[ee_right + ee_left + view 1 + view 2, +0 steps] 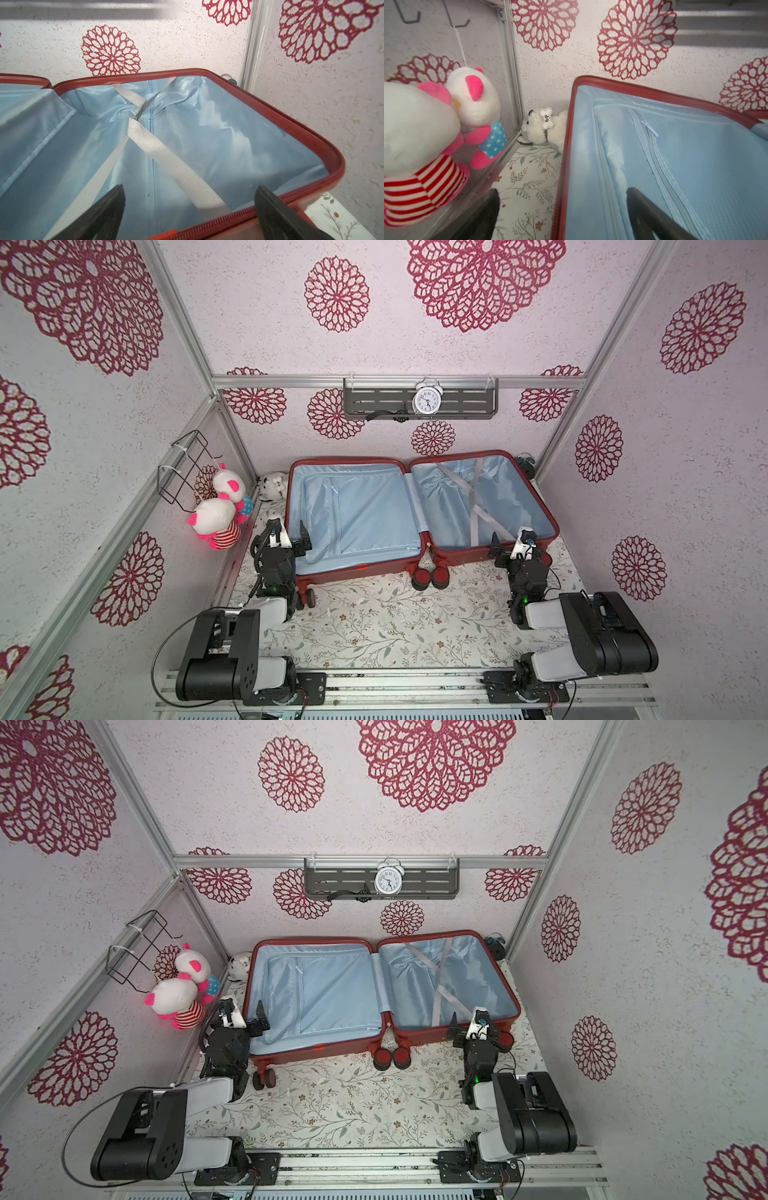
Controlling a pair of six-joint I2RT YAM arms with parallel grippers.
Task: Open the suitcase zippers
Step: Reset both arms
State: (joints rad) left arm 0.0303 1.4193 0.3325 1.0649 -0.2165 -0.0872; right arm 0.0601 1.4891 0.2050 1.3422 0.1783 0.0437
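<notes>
Suitcase (365, 510) lies splayed open on counter (374, 626); zippers (228, 218) appear fully run. Shell stiff, glossy, probably slippery; best hold: rim. Left fingers (645, 209) apart astride side rim; right fingers (276, 212) apart astride front rim.

We have two matching arms. The left arm (216, 659) and right arm (611, 639) each carry bulky black joint housings with rounded ends, joined by pale grey links (272, 608). Small holes dot the side of the left housing. A thin black cable (152, 659) loops off the left arm. A green light (272, 587) glows on each forearm, and white camera mounts (279, 537) sit at our wrists. Our fingers (276, 212) are black and tapered. Black base plates (309, 686) with small screws sit on a silver rail (399, 691).
</notes>
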